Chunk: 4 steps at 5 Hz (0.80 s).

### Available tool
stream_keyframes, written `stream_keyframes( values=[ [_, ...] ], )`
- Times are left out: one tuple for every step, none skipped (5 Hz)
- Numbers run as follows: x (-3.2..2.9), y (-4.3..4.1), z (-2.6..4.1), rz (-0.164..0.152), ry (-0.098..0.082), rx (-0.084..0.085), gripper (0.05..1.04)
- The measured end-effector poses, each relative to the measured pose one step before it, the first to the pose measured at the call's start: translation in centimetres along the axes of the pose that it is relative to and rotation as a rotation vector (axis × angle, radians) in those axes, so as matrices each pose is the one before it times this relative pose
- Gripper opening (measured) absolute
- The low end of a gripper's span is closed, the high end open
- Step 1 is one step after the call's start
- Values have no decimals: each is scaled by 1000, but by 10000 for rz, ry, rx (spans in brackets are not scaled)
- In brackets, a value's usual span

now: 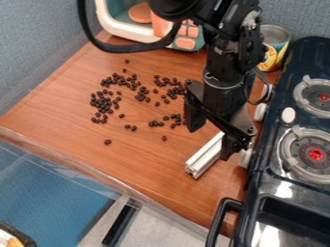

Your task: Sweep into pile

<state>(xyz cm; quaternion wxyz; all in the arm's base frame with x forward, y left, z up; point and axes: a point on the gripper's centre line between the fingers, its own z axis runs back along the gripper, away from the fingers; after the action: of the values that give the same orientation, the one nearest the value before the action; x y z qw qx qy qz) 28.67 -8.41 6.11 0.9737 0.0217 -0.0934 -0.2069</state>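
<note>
The black gripper (209,144) hangs over the right part of the wooden table, its two fingers spread apart. A silver metal bar (205,157) lies at a slant on the table, its near end sticking out below the gripper and its upper part running in beside the right finger; the far end is hidden. Many small dark beans (103,102) are scattered left of the gripper, in loose clusters and as stray single ones. Some beans (175,90) lie close to the left finger, and the arm may hide others.
A black toy stove (283,183) with two burners and a front handle stands along the right side. At the back are a toy microwave (129,30) and a can (274,46). The table's front edge (122,185) runs diagonally at lower left; grey walls border the back.
</note>
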Motion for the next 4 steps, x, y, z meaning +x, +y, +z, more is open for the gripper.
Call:
stream_keyframes(
  values=[
    [-325, -88, -790, -3, 259, -29, 1001],
    [375, -6, -1134, 51, -77, -56, 1001],
    [1184, 5, 256, 175, -393, -265, 1001],
    [766, 404, 377, 138, -121, -179, 1001]
  ],
)
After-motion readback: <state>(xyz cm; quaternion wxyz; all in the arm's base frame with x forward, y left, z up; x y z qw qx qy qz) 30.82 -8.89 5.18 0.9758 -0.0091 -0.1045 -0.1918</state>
